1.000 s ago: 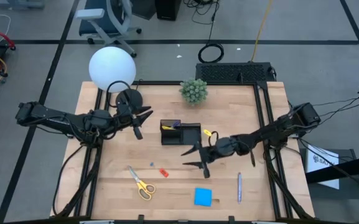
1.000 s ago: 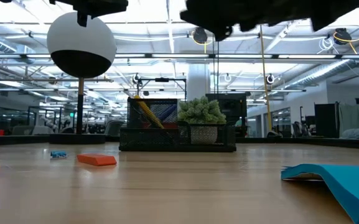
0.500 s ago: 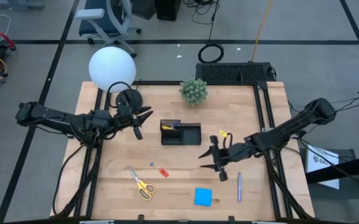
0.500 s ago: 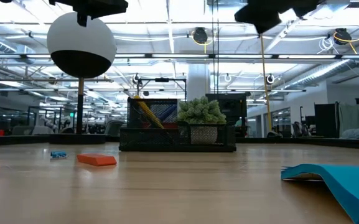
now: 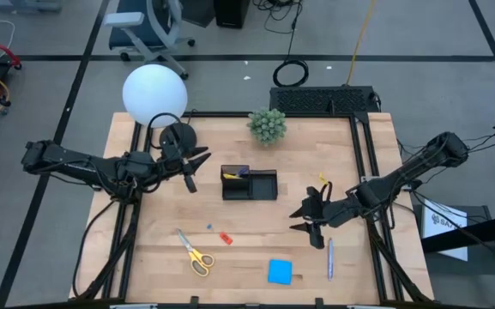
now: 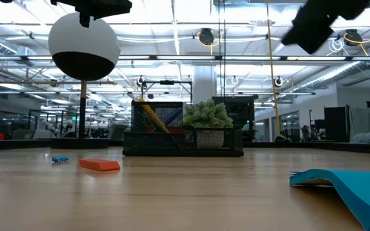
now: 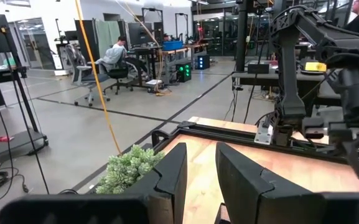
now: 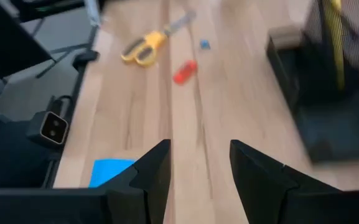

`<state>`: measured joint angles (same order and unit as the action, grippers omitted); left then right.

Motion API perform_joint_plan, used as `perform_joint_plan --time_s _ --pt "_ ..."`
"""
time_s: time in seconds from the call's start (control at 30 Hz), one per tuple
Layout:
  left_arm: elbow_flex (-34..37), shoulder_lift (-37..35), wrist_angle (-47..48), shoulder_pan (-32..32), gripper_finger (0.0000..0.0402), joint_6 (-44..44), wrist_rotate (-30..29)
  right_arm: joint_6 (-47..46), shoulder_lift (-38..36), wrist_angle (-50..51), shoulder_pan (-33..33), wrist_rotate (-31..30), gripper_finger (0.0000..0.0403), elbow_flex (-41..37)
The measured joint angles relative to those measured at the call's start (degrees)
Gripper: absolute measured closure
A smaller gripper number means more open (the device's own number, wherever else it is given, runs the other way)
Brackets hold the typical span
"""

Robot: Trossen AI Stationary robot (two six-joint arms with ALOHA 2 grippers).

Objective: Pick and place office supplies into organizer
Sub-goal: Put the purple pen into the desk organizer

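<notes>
The table (image 5: 153, 249) is a pale wooden board in a dark metal frame, standing on a grey floor crossed by dark lines; an office chair (image 5: 148, 26) and coiled cables (image 5: 292, 73) lie beyond its far edge. The low view looks across the wood into a wide hall of glass partitions, ceiling pipes and desks, and the left wrist view shows a person seated (image 7: 114, 53) at a workstation far off. On the far left corner stands a lamp with a white globe (image 5: 154, 94); a green spiky plant ball (image 5: 268, 125) sits at the far middle. The organizer (image 5: 250, 184) is a low black mesh tray in the middle of the table, with a yellow pen leaning in its left compartment. Near the front edge lie the yellow-handled scissors (image 5: 195, 252) at left, with a tiny blue piece (image 5: 209, 227) and a small red piece (image 5: 226, 238) just beside them, then the blue square sticky-note pad (image 5: 280, 271), and to its right a slim grey pen (image 5: 330, 257) lying straight, all apart from the tray. The right gripper (image 5: 302, 221) hovers over bare wood to the right of the organizer and just beyond the grey pen, fingers spread and holding nothing. The left gripper (image 5: 197, 166) hangs near the lamp base, left of the organizer, its fingers narrowly parted with nothing between them.
</notes>
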<state>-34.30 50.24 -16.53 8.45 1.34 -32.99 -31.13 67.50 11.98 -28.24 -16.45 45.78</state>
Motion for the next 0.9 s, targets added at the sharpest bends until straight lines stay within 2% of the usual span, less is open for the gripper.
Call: perform_joint_plan --time_s 0.27,0.37,0.53,0.73,0.9 --pt "0.0 0.0 -0.02 0.0 0.0311 -0.13 -0.02 -25.35 0.09 10.12 0.03 1.8 0.0248 0.0" --pt "0.0 0.0 0.0 0.0 0.0311 -0.13 -0.02 -34.2 0.09 12.59 -0.01 5.0 0.0248 0.0" --pt "0.0 0.0 0.0 0.0 0.0311 -0.13 -0.02 -41.76 0.09 15.13 -0.14 8.95 0.0248 0.0" --pt "0.0 0.0 0.0 0.0 0.0311 -0.11 -0.03 -48.96 0.14 20.59 -2.08 9.13 0.0248 0.0" --pt "0.0 0.0 0.01 0.0 0.0311 -0.11 -0.05 -56.06 6.17 29.8 -4.36 11.0 0.0248 1.9"
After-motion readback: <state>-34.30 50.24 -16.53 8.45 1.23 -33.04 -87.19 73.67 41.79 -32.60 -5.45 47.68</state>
